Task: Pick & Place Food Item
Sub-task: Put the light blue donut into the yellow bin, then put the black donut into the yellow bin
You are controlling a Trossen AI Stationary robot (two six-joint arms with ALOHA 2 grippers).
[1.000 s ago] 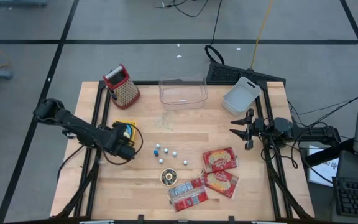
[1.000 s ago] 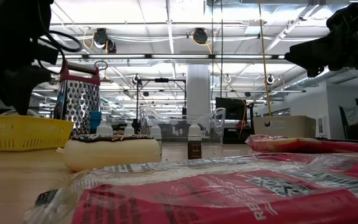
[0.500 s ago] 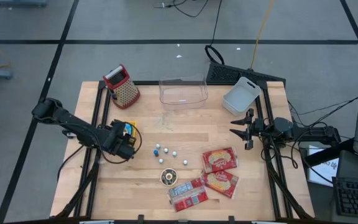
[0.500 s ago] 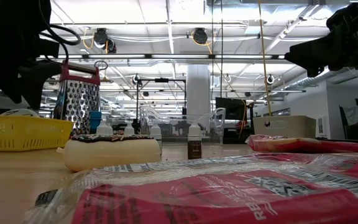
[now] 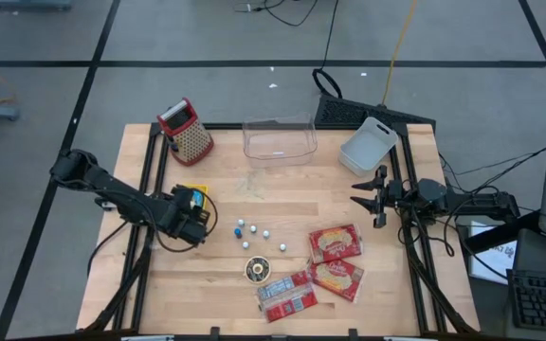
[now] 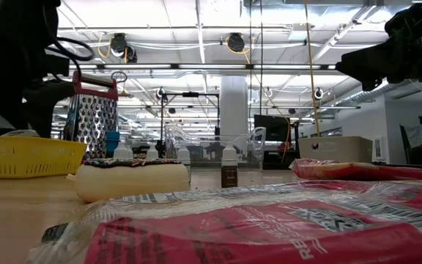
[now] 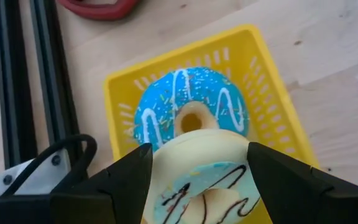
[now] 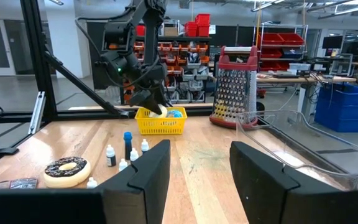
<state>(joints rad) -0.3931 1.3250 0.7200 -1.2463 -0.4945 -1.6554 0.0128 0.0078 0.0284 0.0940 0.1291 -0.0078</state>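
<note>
In the left wrist view a pale donut with light-blue icing and a dark drizzle (image 7: pixel 199 186) sits between the fingers of my left gripper (image 7: pixel 199 149), which is shut on it. Just beneath is a yellow basket (image 7: pixel 272 93), near the table's left edge (image 5: pixel 195 194). A blue-iced donut (image 7: pixel 185 112) lies in the basket. The right wrist view shows the held donut (image 8: pixel 160 111) at the basket's rim (image 8: pixel 160 122). My right gripper (image 5: pixel 366 194) hangs open at the table's right side, with nothing between its fingers (image 8: pixel 148 180). My left gripper pinches the pale donut by opposite sides of its outer rim (image 7: pixel 160 171), one finger (image 7: pixel 126 183) on each side. The fingers slant down from above. The donut hangs over the basket and partly covers the blue-iced donut; whether the two touch I cannot tell.
A chocolate donut (image 5: pixel 256 270) lies near the table's middle, with several small bottles (image 5: pixel 249 232) beside it. Red packets (image 5: pixel 336 242) (image 5: pixel 287 296) lie toward the near right. At the far edge stand a grater (image 5: pixel 188 130), a clear tub (image 5: pixel 279 140) and a white tub (image 5: pixel 368 145).
My left gripper has rolled a little at the wrist while staying over the yellow basket with the pale donut between its fingers.
</note>
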